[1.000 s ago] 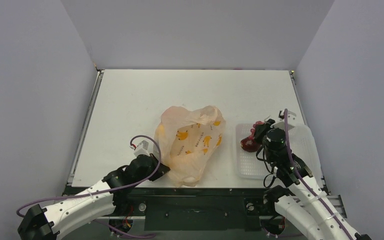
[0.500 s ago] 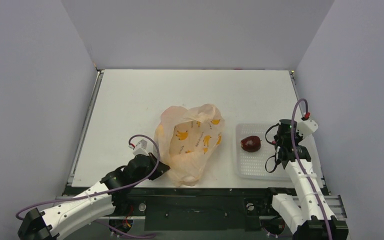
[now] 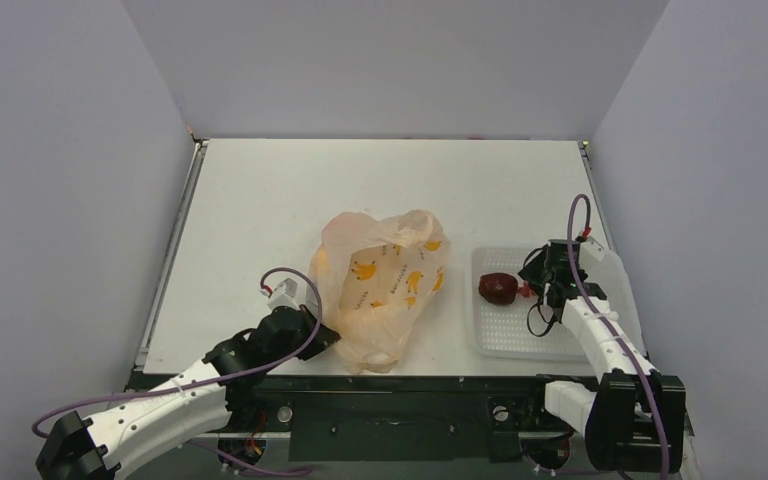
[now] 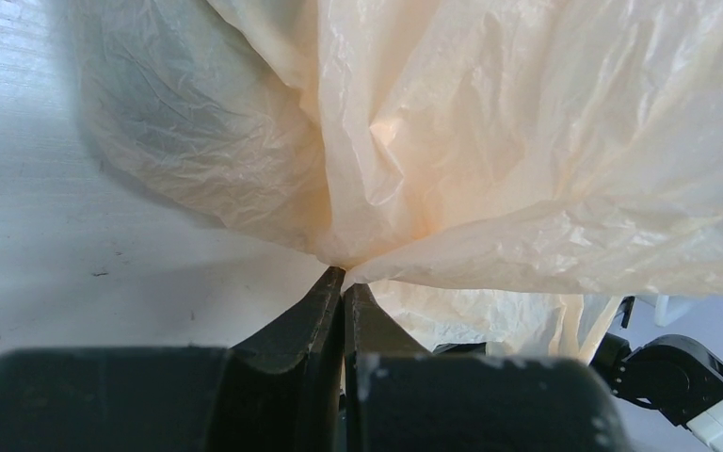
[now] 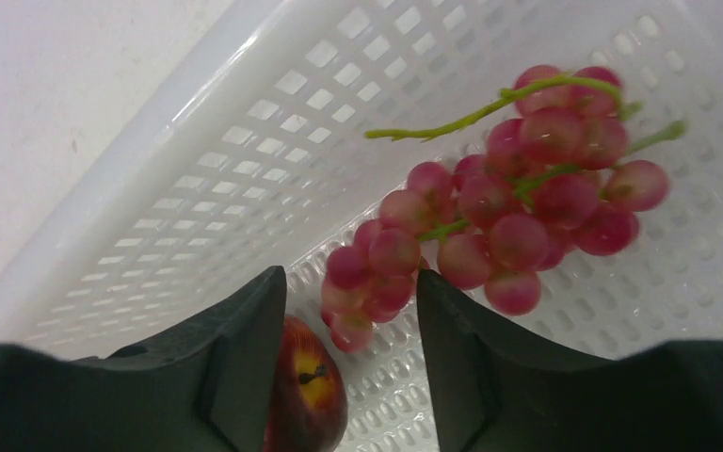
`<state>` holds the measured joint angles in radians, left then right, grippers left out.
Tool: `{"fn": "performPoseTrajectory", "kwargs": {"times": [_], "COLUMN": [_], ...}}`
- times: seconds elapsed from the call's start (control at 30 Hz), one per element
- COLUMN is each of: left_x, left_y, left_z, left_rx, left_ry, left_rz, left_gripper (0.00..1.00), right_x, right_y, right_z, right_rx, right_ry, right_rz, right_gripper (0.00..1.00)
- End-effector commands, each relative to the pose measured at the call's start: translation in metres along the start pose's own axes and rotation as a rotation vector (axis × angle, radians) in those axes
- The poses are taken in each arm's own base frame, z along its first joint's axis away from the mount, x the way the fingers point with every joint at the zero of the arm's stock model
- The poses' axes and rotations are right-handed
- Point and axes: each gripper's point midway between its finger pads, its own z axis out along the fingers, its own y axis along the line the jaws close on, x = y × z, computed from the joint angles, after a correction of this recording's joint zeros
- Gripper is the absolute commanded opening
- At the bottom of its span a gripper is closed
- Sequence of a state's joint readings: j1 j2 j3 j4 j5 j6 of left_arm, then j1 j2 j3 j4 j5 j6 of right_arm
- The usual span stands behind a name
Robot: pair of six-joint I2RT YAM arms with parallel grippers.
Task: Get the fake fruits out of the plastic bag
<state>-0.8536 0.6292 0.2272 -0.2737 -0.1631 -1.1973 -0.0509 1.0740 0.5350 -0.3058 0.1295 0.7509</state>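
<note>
The plastic bag (image 3: 385, 285), crinkly peach with yellow bananas, lies mid-table. My left gripper (image 3: 328, 338) is shut on its near left edge; in the left wrist view the film (image 4: 490, 141) bunches at the closed tips (image 4: 344, 278). Whatever is inside the bag is hidden. My right gripper (image 3: 532, 286) hangs low over the white tray (image 3: 520, 335), open. In the right wrist view a string of red berries (image 5: 518, 207) lies on the tray floor, its lower end between the spread fingers (image 5: 351, 282), unpinched. A dark maroon fruit (image 5: 306, 395) rests by the left finger, visible from above too (image 3: 498, 288).
The perforated tray wall (image 5: 198, 169) rises to the left of my right gripper. The tray sits at the table's right side, close to the bag. Grey walls enclose the table on three sides.
My right gripper has opened and let go of the berry string, which now lies in the tray beside the maroon fruit. The right arm swung rightwards then lowered. The left arm holds still.
</note>
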Motion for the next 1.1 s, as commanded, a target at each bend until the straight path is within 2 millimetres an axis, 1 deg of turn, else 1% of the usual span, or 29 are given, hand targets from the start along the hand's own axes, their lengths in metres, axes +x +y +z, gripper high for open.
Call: {"fn": "performPoseTrajectory", "kwargs": {"times": [0.0,0.07,0.13,0.2,0.23,0.27,0.3,0.33,0.37,0.4,0.43,0.5,0.53,0.57,0.6,0.63,0.67,0.7,0.73,0.77,0.8,0.83,0.87,0.9,0.93,0.97,1.0,1.03,1.07], "left_x": [-0.012,-0.012,-0.013,-0.013,-0.013,-0.014,-0.014,-0.014,-0.015,-0.015,-0.015,-0.017,-0.017,-0.017,-0.017,-0.018,-0.018,-0.018,-0.018,-0.019,-0.019,-0.019,-0.020,-0.021,-0.022,-0.023,-0.024,-0.026,-0.026], "left_y": [-0.025,-0.025,-0.025,-0.024,-0.024,-0.025,-0.025,-0.025,-0.025,-0.025,-0.025,-0.025,-0.024,-0.024,-0.024,-0.024,-0.023,-0.023,-0.022,-0.022,-0.022,-0.022,-0.022,-0.022,-0.022,-0.022,-0.020,-0.020,-0.016], "left_z": [-0.006,-0.007,-0.008,-0.008,-0.008,-0.008,-0.008,-0.008,-0.009,-0.009,-0.009,-0.011,-0.011,-0.011,-0.012,-0.012,-0.012,-0.013,-0.013,-0.013,-0.014,-0.014,-0.015,-0.016,-0.016,-0.017,-0.019,-0.020,-0.021], "left_rx": [0.064,0.065,0.064,0.063,0.063,0.064,0.063,0.063,0.062,0.064,0.062,0.064,0.062,0.063,0.061,0.061,0.058,0.059,0.055,0.057,0.055,0.056,0.053,0.054,0.049,0.049,0.039,0.037,0.021], "left_ry": [-0.025,-0.027,-0.028,-0.029,-0.030,-0.032,-0.033,-0.034,-0.037,-0.039,-0.040,-0.045,-0.046,-0.048,-0.049,-0.051,-0.051,-0.052,-0.053,-0.055,-0.056,-0.058,-0.061,-0.063,-0.067,-0.071,-0.075,-0.083,-0.083], "left_rz": [-0.001,0.000,-0.001,-0.002,-0.003,-0.003,-0.004,-0.004,-0.005,-0.005,-0.005,-0.006,-0.007,-0.009,-0.010,-0.010,-0.010,-0.010,-0.010,-0.011,-0.011,-0.012,-0.012,-0.009,-0.009,-0.007,-0.004,-0.001,0.003], "left_gripper": [0.00,0.00,0.00,0.00,0.00,0.00,0.00,0.00,0.00,0.00,0.00,0.00,0.00,0.00,0.00,0.00,0.00,0.00,0.00,0.00,0.00,0.00,0.00,0.00,0.00,0.00,0.00,0.00,0.00], "right_x": [-0.002,-0.008,-0.016,-0.025,-0.033,-0.033,-0.040,-0.038,-0.045,-0.040,-0.042,-0.024,-0.020,-0.008,0.000,0.014,0.021,0.033,0.041,0.053,0.063,0.076,0.089,0.102,0.116,0.128,0.144,0.155,0.171], "right_y": [0.013,0.012,0.013,0.018,0.024,0.030,0.039,0.050,0.061,0.078,0.088,0.123,0.131,0.148,0.156,0.172,0.178,0.189,0.194,0.204,0.209,0.219,0.224,0.231,0.238,0.243,0.248,0.253,0.257], "right_z": [0.000,-0.004,-0.011,-0.021,-0.029,-0.034,-0.044,-0.052,-0.063,-0.074,-0.082,-0.107,-0.115,-0.130,-0.139,-0.157,-0.164,-0.179,-0.184,-0.198,-0.199,-0.215,-0.214,-0.225,-0.224,-0.234,-0.228,-0.239,-0.234], "right_rx": [-0.054,-0.048,-0.055,-0.072,-0.094,-0.109,-0.139,-0.170,-0.212,-0.270,-0.313,-0.466,-0.513,-0.602,-0.653,-0.746,-0.784,-0.850,-0.874,-0.930,-0.944,-1.008,-1.016,-1.062,-1.069,-1.098,-1.089,-1.120,-1.112], "right_ry": [-0.004,-0.027,-0.058,-0.095,-0.126,-0.138,-0.170,-0.186,-0.223,-0.230,-0.252,-0.259,-0.267,-0.267,-0.267,-0.264,-0.261,-0.257,-0.245,-0.230,-0.210,-0.190,-0.166,-0.149,-0.128,-0.105,-0.081,-0.063,-0.048], "right_rz": [-0.005,-0.017,-0.027,-0.040,-0.042,-0.072,-0.090,-0.126,-0.152,-0.193,-0.216,-0.292,-0.306,-0.342,-0.361,-0.394,-0.407,-0.422,-0.431,-0.429,-0.438,-0.429,-0.440,-0.448,-0.466,-0.485,-0.520,-0.541,-0.582], "right_gripper": [0.59,0.68,0.72,0.74,0.75,0.75,0.76,0.77,0.77,0.77,0.77,0.77,0.76,0.76,0.75,0.75,0.75,0.75,0.75,0.73,0.73,0.72,0.71,0.68,0.67,0.63,0.61,0.59,0.58]}}
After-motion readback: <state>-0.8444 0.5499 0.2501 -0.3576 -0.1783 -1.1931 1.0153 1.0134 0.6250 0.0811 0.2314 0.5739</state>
